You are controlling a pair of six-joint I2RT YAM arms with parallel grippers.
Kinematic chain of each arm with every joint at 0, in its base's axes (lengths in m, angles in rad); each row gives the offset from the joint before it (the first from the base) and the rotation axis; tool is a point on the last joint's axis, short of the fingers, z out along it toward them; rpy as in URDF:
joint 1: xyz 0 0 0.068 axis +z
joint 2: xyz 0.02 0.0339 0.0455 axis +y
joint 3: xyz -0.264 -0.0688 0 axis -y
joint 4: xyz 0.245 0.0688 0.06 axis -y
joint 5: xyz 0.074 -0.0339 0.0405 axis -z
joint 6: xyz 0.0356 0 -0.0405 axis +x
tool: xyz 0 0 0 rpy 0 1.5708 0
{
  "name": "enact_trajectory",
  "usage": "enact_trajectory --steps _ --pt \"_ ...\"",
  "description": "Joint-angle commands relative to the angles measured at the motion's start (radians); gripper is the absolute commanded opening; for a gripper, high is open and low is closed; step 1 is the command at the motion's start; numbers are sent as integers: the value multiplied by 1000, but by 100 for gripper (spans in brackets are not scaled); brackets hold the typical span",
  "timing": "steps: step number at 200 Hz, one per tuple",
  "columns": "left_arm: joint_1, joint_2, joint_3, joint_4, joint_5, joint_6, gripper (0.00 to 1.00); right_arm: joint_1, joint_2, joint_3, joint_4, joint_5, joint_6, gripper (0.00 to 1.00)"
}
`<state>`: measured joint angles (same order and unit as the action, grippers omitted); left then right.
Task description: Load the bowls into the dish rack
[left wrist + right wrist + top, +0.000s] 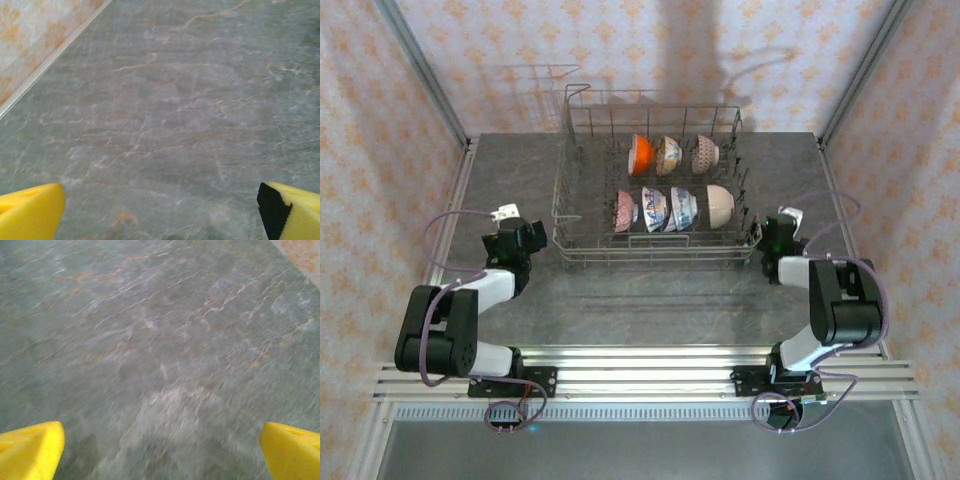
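The dish rack (567, 190), a grey wire basket, stands at the back middle of the table. Several bowls stand on edge inside it in two rows. In the back row are an orange bowl (640, 154), a cream one (668, 155) with a yellow-orange pattern and a pink-patterned one (705, 154). The front row ends with a cream bowl (720, 205) on the right. My left gripper (506, 214) sits left of the rack, low over the table. In the left wrist view the left gripper (160, 215) is open over bare stone. My right gripper (788, 219) (160, 452) sits right of the rack, open with nothing between its fingers.
The grey marbled table (650, 300) stretches between the two arms in front of the rack. Patterned walls close in the left, right and back sides. A metal rail runs along the near edge by the arm bases.
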<state>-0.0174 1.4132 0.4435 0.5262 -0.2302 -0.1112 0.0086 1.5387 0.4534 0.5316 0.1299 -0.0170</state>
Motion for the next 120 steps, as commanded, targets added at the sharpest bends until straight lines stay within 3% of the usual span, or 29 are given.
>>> enact_trajectory --steps 1,9,18,33,46,64,120 --pt "-15 75 -39 312 -67 90 99 45 0 -94 393 -113 -81 100" --pt "-23 66 -24 256 -49 96 99 48 -31 -57 259 -101 -74 100" --pt "-25 67 -15 232 -40 94 99 45 -1 -54 304 -55 -55 100" --pt "-24 95 -68 344 -16 96 99 45 -21 -48 263 2 -28 100" --pt "-29 141 -122 539 -18 127 99 44 -10 -42 269 -1 -26 100" --pt "-31 106 -74 372 -14 113 99 44 -11 -42 267 -6 -28 100" --pt "-32 120 -75 402 -15 119 100 36 -3 -23 239 -54 -37 100"
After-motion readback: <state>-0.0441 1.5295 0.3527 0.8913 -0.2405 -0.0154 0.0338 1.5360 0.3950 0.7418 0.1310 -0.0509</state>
